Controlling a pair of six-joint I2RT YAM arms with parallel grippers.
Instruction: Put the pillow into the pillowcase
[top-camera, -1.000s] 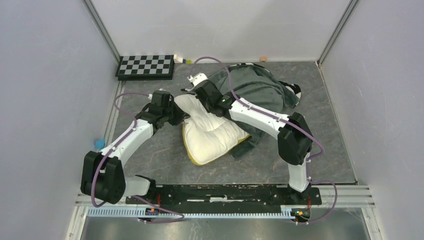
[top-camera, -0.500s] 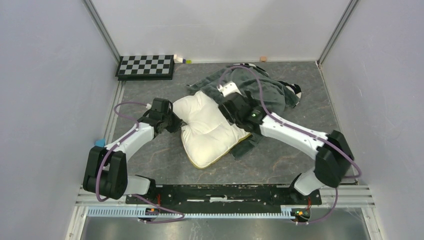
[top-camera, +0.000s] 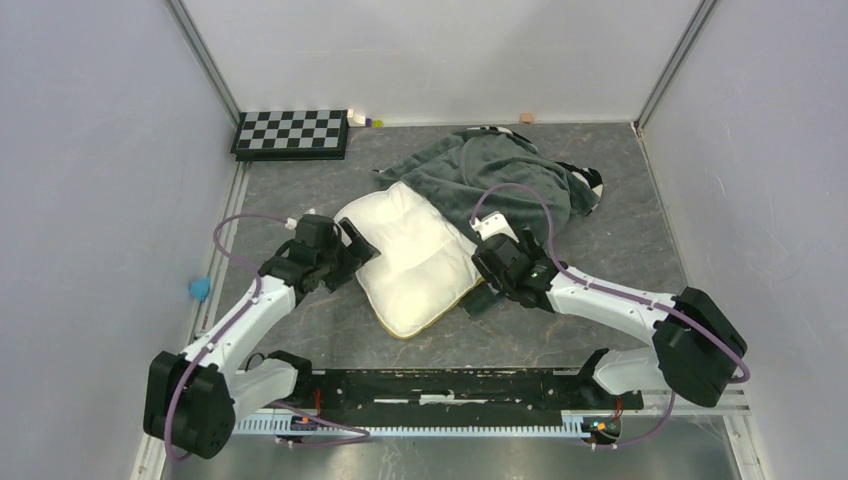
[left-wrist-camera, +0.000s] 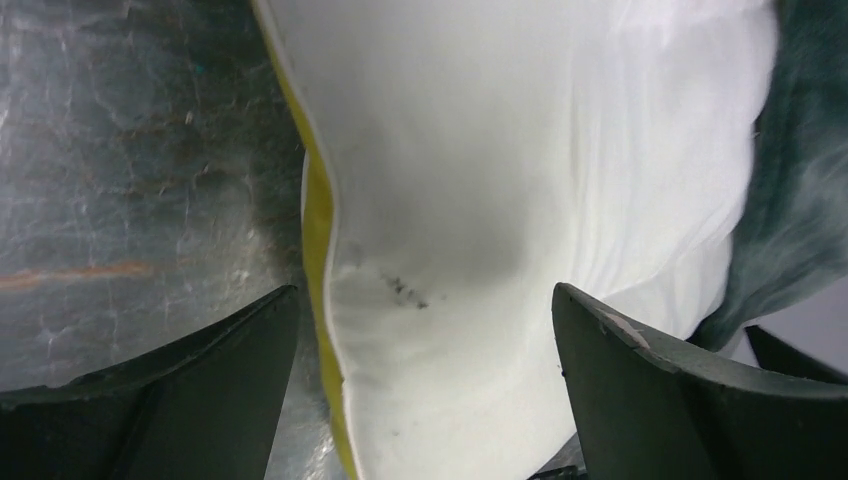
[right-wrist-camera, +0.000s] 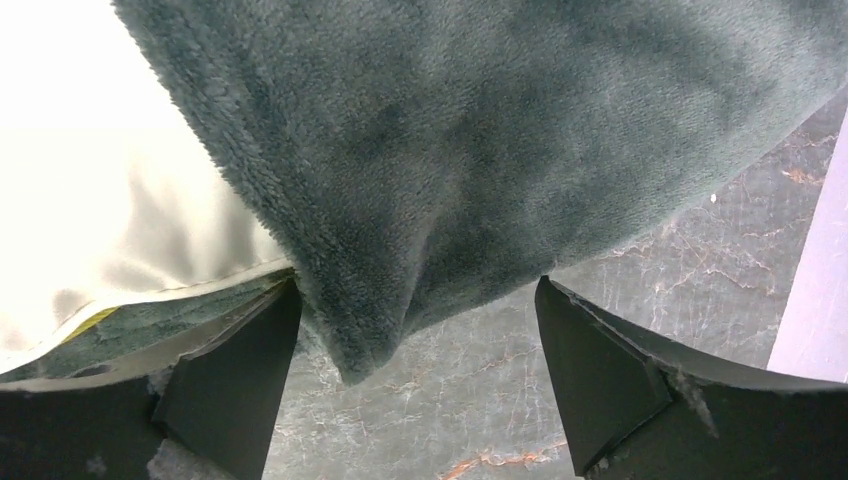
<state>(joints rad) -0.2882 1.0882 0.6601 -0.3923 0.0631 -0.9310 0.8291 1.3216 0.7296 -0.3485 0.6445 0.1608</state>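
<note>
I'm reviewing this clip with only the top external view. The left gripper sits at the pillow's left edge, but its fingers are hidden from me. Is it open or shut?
Observer: Open. In the left wrist view the left gripper has its fingers spread wide, with the yellow band of the pillow between them.
Operator: And the right gripper?
Observer: The right gripper is open too. A grey-green plush corner of the pillowcase lies between its spread fingers, not pinched.
Operator: Is the pillow clean?
Observer: Not quite. A few small dark specks sit on the white fabric beside the band.
</note>
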